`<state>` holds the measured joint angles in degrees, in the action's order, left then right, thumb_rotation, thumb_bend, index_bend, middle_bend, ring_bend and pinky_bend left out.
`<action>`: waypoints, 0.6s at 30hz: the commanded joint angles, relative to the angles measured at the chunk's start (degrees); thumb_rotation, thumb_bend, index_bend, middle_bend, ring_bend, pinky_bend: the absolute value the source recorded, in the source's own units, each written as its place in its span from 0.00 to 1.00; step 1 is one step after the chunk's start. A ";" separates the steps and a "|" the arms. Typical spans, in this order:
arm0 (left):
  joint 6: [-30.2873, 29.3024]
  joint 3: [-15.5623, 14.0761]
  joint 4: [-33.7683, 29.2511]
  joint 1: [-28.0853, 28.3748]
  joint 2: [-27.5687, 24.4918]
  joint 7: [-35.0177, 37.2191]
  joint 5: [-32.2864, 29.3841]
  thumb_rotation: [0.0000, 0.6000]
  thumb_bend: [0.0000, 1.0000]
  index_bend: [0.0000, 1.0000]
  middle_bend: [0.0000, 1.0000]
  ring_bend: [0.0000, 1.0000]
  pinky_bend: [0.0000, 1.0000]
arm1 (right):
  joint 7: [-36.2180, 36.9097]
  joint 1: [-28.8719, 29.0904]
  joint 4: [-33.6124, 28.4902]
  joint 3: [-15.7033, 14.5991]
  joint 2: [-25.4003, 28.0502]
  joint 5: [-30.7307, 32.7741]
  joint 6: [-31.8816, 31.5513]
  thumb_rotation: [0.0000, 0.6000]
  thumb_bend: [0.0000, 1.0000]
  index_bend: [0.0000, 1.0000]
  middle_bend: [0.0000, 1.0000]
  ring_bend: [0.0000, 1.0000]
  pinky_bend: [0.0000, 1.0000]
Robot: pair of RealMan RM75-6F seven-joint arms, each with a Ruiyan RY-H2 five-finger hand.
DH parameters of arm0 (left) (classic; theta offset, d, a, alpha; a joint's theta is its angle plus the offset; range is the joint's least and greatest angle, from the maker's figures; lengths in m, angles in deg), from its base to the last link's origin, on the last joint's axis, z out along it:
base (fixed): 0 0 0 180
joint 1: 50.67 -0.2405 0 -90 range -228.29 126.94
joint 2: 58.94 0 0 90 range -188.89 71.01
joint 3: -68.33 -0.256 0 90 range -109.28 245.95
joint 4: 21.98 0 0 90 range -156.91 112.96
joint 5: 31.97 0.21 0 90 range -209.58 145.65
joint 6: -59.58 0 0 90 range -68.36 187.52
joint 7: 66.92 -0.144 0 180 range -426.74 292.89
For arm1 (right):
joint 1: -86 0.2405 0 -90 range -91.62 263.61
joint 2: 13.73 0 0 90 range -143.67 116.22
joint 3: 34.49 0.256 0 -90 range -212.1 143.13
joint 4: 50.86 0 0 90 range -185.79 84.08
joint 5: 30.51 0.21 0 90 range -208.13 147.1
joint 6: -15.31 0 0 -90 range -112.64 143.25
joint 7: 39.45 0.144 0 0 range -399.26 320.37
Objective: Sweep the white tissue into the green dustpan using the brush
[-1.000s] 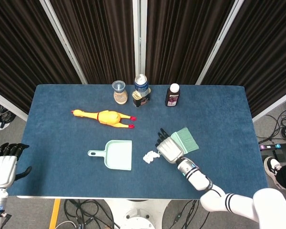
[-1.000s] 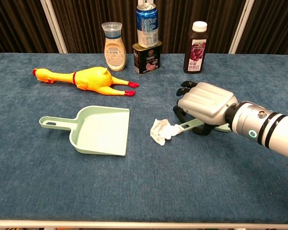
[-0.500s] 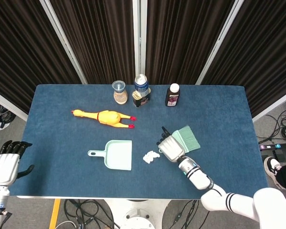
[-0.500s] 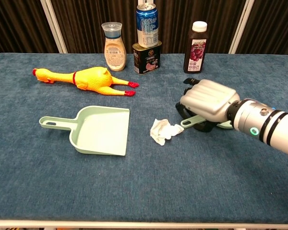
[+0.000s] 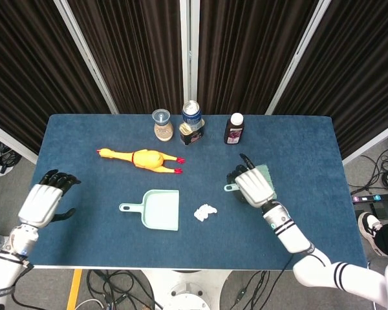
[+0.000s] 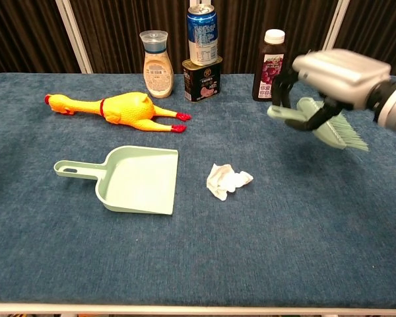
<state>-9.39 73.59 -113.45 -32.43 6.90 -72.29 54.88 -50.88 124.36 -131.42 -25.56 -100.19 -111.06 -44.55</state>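
Right hand grips the pale green bristle brush above the blue cloth table.
Crumpled white tissue lies just right of the green plastic dustpan; left hand open-fingered, holding nothing.

dustpan pale green | tissue white | table blue | chicken yellow

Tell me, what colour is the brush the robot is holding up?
The brush is pale mint green, bristles included; clearest in the chest view.

Dark pleated curtains with white posts, blue carpeted table, grey floor with cables
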 commanded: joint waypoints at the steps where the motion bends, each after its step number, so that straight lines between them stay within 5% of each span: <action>1: 5.87 1.46 -0.42 4.43 2.12 -2.66 -2.80 1.00 0.19 0.32 0.28 0.18 0.13 | 8.53 -0.63 -3.48 2.89 4.44 -0.19 -1.73 1.00 0.42 0.72 0.59 0.29 0.05; 10: 15.65 2.87 3.46 11.63 11.35 -9.04 -11.55 1.00 0.19 0.38 0.38 0.30 0.25 | 11.16 -0.30 -3.76 3.84 6.08 -0.05 -2.31 1.00 0.42 0.73 0.59 0.29 0.05; 18: 16.44 2.10 5.39 13.13 17.11 -12.29 -16.27 1.00 0.19 0.41 0.42 0.33 0.33 | 10.95 -0.25 -3.77 3.02 6.03 -0.27 -2.27 1.00 0.42 0.73 0.59 0.29 0.05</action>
<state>7.10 75.88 -108.54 -19.57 23.28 -84.18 39.25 -39.91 124.10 -135.21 -22.53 -94.15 -111.31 -46.83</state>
